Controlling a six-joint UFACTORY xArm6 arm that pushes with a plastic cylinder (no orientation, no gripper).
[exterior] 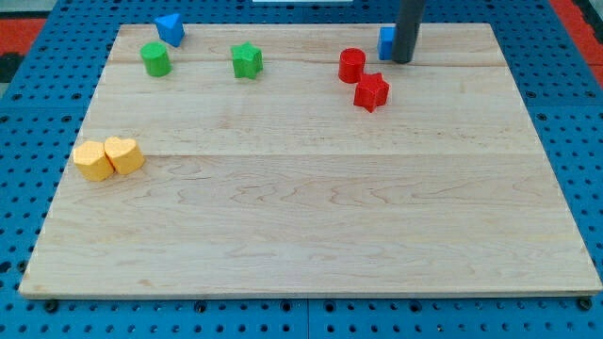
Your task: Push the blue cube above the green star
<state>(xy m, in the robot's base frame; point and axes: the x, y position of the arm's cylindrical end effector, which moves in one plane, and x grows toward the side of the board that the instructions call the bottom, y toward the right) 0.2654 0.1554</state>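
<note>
blue cube (386, 42), green star (247, 61), pale wooden board (311, 207)

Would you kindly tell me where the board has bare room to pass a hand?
Free: everything below the yellow blocks and red star, and the stretch between them. Crowded: the top edge, with green cylinder, green star, red cylinder, blue cube beside my tip.

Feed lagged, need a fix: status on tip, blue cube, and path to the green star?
My tip against blue cube, its right side, top edge of board. Green star far to view's left. Red cylinder sits near the path between.
</note>
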